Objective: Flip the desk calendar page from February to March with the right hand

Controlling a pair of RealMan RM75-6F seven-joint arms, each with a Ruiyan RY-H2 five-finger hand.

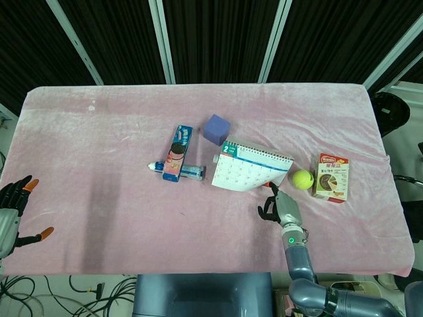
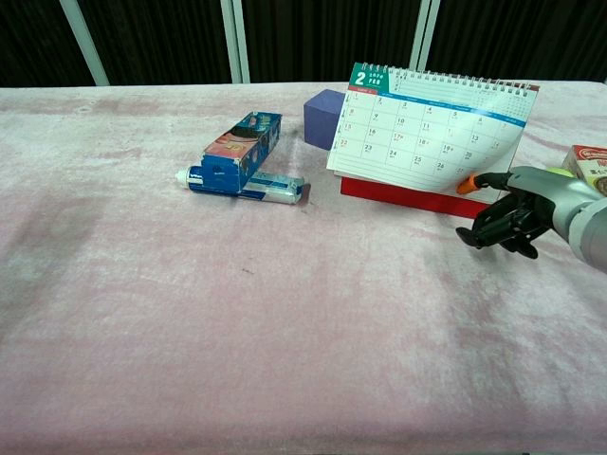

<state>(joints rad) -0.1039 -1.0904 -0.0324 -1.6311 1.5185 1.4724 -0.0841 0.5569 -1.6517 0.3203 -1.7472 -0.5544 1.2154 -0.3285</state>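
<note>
The desk calendar [image 1: 248, 172] stands right of the table's middle on a red base [image 2: 398, 196], showing February. Its February page [image 2: 427, 123] is lifted off the stand and bows toward me, the lower right corner curled. My right hand [image 2: 512, 213] sits at that corner, an orange fingertip [image 2: 465, 185] against the page's bottom edge and the other fingers curled under; it pushes the page up with one fingertip. In the head view the right hand [image 1: 277, 208] lies just below the calendar's right end. My left hand [image 1: 14, 211] hovers at the table's near left edge, fingers apart, holding nothing.
A tennis ball [image 1: 303, 179] and a snack box [image 1: 331, 177] lie right of the calendar, close to my right hand. A purple cube [image 1: 216, 129] sits behind the calendar. A blue cookie box [image 1: 176, 152] and a toothpaste tube [image 1: 188, 172] lie to its left.
</note>
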